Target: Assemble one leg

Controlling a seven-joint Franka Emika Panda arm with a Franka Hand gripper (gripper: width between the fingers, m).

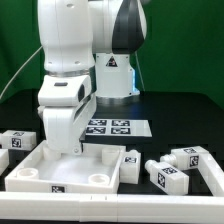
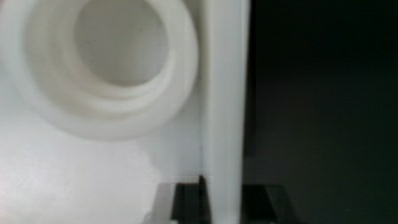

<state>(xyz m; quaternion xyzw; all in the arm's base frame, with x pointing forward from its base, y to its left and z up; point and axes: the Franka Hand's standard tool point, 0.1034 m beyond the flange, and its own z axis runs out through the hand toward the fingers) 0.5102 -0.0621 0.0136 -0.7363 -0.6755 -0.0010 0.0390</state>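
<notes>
Legs counted: four, all lying on the dark table (image 1: 180, 120) and none in the arm's grasp. One leg (image 1: 20, 139) lies at the exterior view's left, just beside the panel's (image 1: 30, 180) far corner. The other three lie close together at the exterior view's right: one (image 1: 133, 166) just beside the panel's wall, one (image 1: 166, 178) nearer the camera, one (image 1: 190, 157) farther out. Panels: one. Marker board (image 1: 115, 127): one, behind the panel. The gripper (image 1: 62, 148): one, lowered onto the panel's far wall. The exterior view shows two round sockets (image 1: 97, 177) in the panel's near corners, but the fingertips are too small there to judge. The wrist view shows no leg; it shows one socket ring (image 2: 107, 70) and the upright wall (image 2: 222, 100), with the gripper (image 2: 222, 200) astride it, dark fingers (image 2: 178, 202) drawn in against both faces, pinching the wall.
</notes>
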